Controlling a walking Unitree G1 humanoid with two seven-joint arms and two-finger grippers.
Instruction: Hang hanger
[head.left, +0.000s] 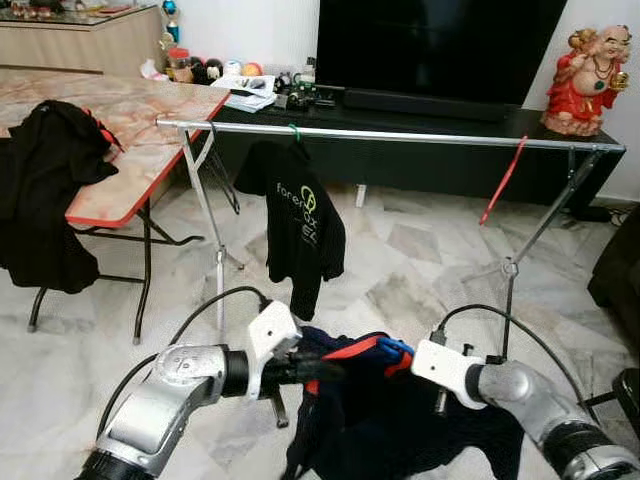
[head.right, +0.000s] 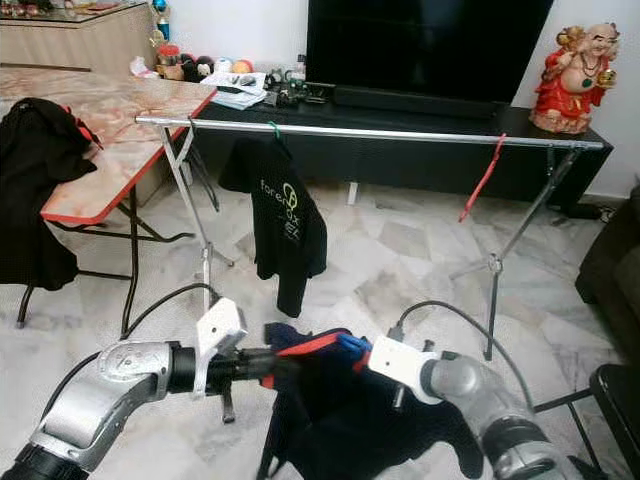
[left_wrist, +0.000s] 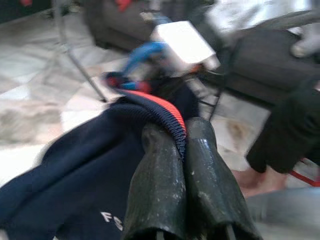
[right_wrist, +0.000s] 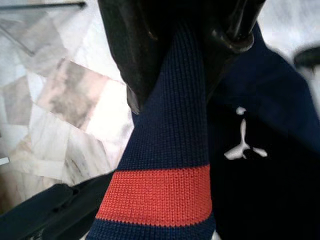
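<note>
Marble floor and rail (head.left: 400, 135) fill mid frame, both grippers, left gripper (head.left: 325, 370) and right gripper (head.left: 395, 358), clamped on navy shirt's collar (left_wrist: 167, 117) low center near blue hanger (head.left: 393, 348); best lift level, hook toward rail.

Ribbed knit collar (right_wrist: 165, 165), glossy marble floor (head.left: 420, 260)

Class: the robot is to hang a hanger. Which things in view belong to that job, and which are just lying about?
Job: navy shirt on blue hanger, left gripper, right gripper, rail.

Lying about: table, statue, TV, black shirt already hung, red hanger.
</note>
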